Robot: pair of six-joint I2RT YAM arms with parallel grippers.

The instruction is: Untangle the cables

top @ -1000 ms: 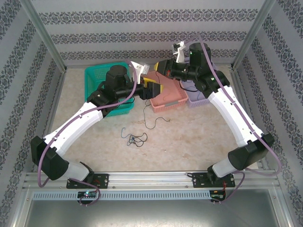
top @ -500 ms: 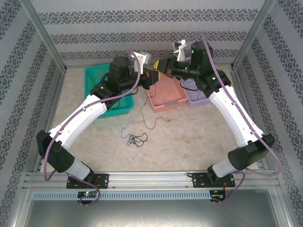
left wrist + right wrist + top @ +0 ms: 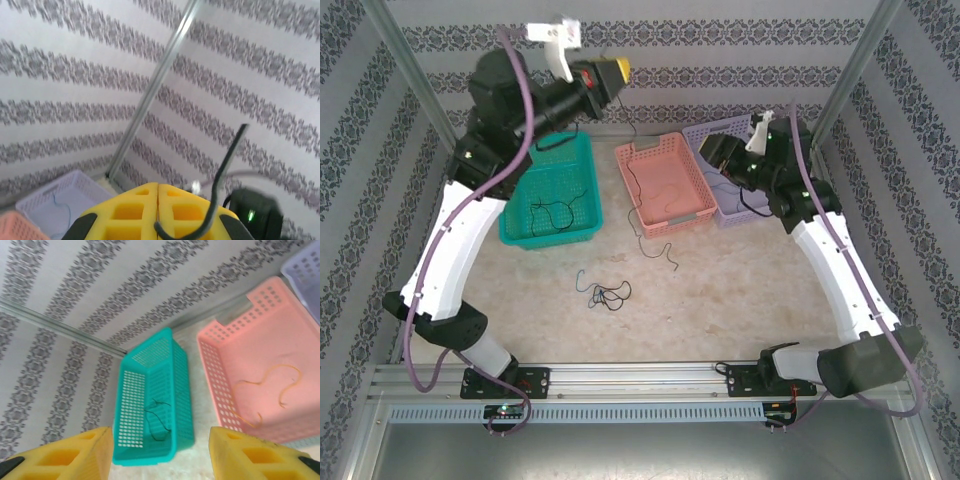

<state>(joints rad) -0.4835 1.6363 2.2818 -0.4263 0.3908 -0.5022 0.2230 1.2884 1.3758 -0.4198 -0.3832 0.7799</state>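
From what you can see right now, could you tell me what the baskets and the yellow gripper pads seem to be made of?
The teal basket, pink basket and purple basket look like moulded plastic with a smooth finish: rigid walls pierced with regular holes. On the right gripper, the yellow pads look matte, perhaps foam or soft rubber, given their rounded edges and square recesses.

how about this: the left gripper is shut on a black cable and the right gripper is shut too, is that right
Not quite. The left gripper is shut on the black cable, but the right gripper is open, not shut. The right wrist view shows its yellow fingers spread wide apart, gripping nothing.
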